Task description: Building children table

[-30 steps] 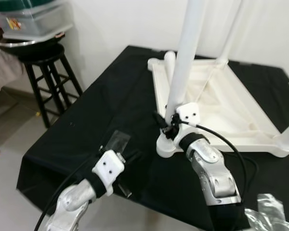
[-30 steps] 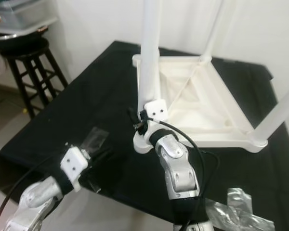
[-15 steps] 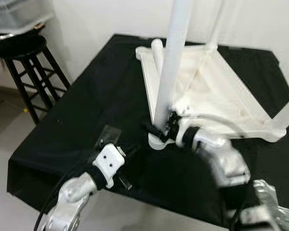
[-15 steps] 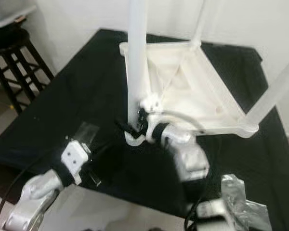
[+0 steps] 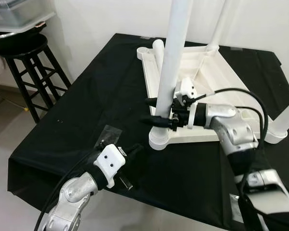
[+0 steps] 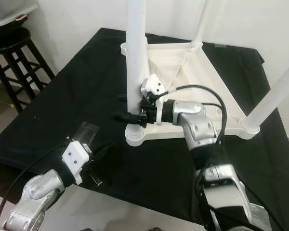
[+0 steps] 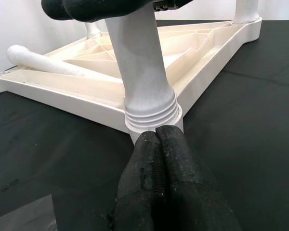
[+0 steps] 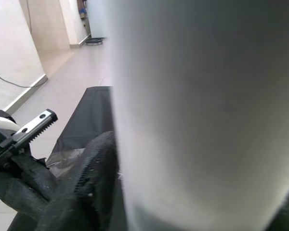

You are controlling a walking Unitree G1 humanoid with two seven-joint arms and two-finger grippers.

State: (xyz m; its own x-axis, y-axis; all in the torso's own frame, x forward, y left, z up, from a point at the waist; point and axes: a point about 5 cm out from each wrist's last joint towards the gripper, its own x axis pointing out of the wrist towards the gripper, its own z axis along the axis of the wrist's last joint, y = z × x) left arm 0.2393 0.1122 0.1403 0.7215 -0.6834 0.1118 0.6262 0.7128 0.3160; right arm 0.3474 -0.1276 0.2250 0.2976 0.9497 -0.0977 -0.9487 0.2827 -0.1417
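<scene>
A white children's table top lies upside down on a black cloth. A white leg stands upright in its near corner socket. Two more legs rise at the far and right corners. A loose leg lies along the far left rim. My right gripper reaches in level from the right, shut on the near leg just above the socket, one finger on each side. My left gripper rests low on the cloth in front of that corner, shut and holding nothing.
A black stool with a plastic bin stands at the left by the wall. A clear plastic bag lies on the cloth near my left gripper. Crumpled plastic lies at the near right. The cloth's front edge is close.
My right arm has swung from below the corner to the right side, and its gripper now clamps the near leg level. The camera has shifted. The left arm has hardly moved.
</scene>
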